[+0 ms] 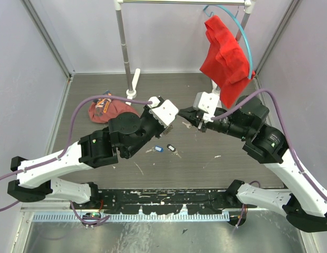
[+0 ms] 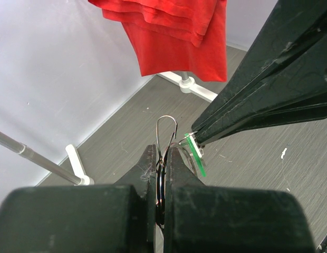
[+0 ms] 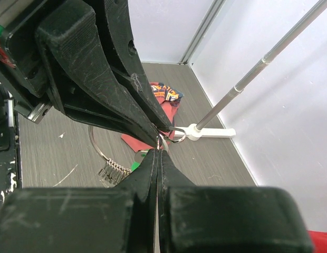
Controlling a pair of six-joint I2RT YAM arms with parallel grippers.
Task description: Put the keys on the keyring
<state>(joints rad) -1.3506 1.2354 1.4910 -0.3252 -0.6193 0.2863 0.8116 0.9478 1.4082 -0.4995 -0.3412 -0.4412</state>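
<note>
My left gripper (image 1: 172,127) (image 2: 162,153) is shut on the keyring (image 2: 166,124), whose thin silver wire loop sticks up past the fingertips. In the right wrist view the keyring's arc (image 3: 93,142) hangs below the left fingers and carries a small coil. My right gripper (image 1: 186,123) (image 3: 157,153) is shut on a green-tagged key (image 2: 197,154) (image 3: 135,166), tip to tip with the left gripper at the ring. A blue-tagged key (image 1: 158,149) and a black-tagged key (image 1: 171,147) lie on the table below the grippers.
A red cloth (image 1: 225,55) hangs on a blue hoop hanger (image 1: 246,39) from a white rack (image 1: 123,47) at the back. A red patterned cloth (image 1: 107,108) lies on the table at the left. Grey walls close in both sides.
</note>
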